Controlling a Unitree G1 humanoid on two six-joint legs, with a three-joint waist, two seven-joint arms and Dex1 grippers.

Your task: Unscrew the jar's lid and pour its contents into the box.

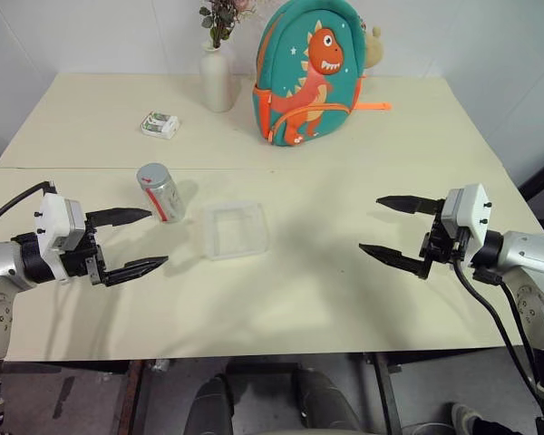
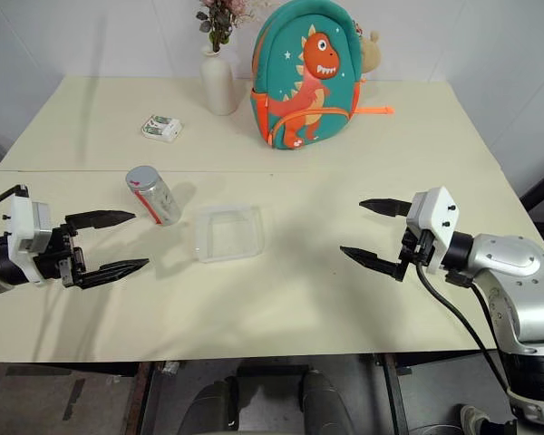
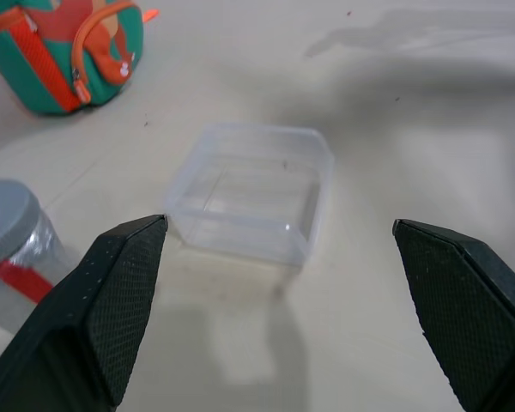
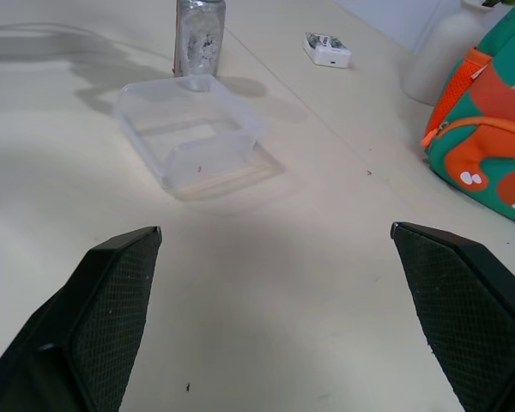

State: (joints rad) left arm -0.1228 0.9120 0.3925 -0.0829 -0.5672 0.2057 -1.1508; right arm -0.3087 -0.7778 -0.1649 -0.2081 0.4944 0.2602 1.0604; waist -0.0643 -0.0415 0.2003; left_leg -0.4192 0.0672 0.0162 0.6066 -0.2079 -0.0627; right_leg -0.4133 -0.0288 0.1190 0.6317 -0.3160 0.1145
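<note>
Silvery-clear and cylindrical, the jar [image 1: 160,192] is stood on the cream table [image 1: 344,299] with its grey lid [image 1: 150,174] screwed on, just beside the empty translucent plastic box [image 1: 233,228], presumably so that pouring is kept short. The left gripper [image 1: 131,240] and right gripper [image 1: 392,231] are held above the table with jaws wide apart, nothing gripped, seemingly in readiness for approach.
</note>
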